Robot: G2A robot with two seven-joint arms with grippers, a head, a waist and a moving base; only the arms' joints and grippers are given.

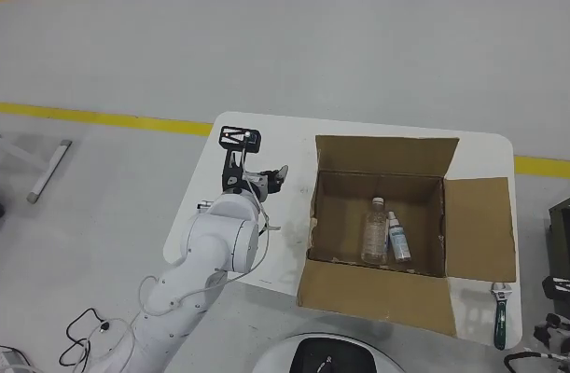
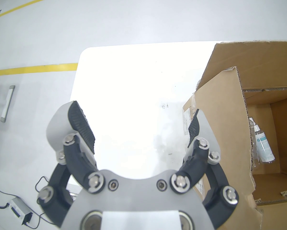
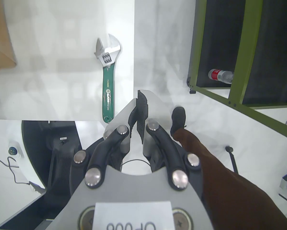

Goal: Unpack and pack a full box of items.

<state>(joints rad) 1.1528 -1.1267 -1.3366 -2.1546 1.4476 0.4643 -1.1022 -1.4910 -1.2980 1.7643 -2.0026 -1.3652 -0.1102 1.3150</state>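
Left gripper (image 2: 135,116) stands wide apart and empty, hanging over the table (image 1: 285,140) just outside the left wall of the open cardboard box (image 1: 480,228), level with the box's far end and clear of the wall. Two items lie on the box floor: a clear bottle (image 1: 374,230) and, touching or nearly touching its right side, a smaller bottle with a blue label (image 1: 398,240). The clear bottle sits about midway between the box's left and right walls, the smaller one slightly right of that. Their long axes run from the near wall toward the far wall, caps toward the far wall. From the left gripper the bottles therefore lie across the left wall and down inside. Right gripper (image 3: 140,106) has its pads pressed together with nothing between them. It sits well to the right of the box, off the table's near corner, close to the handle end of a green-handled wrench (image 3: 108,77) that lies outside the box beyond its right flap. Judgement: the left gripper is the nearer to the bottles. A grasp would need to clear the wall, descend, and close across the bottle's width, not along its length.
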